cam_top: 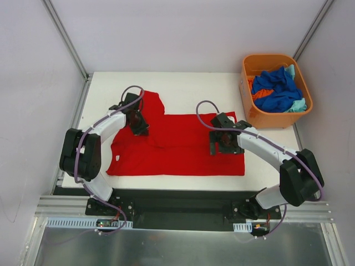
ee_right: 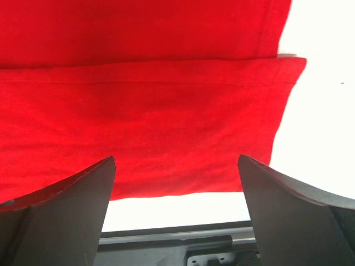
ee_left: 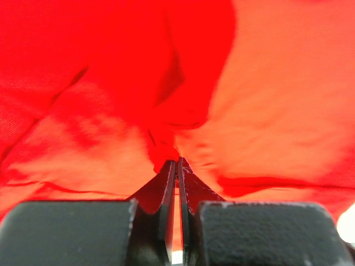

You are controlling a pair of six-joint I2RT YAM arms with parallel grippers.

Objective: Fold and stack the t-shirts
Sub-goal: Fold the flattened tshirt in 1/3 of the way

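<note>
Red shirt (cam_top: 183, 152): apparently part-folded on counter (cam_top: 194, 91); left end effector (ee_left: 177, 163) clenched on its cloth, right end effector (ee_right: 176, 159) released over hem. Other shirts (cam_top: 277, 91): unfolded in tub (cam_top: 272, 118). Stack: not begun.

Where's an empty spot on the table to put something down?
The far strip of table is bare, between the red t-shirt and the back wall, left of the orange tub. The middle is crowded: the left arm and right arm reach over the shirt.
</note>
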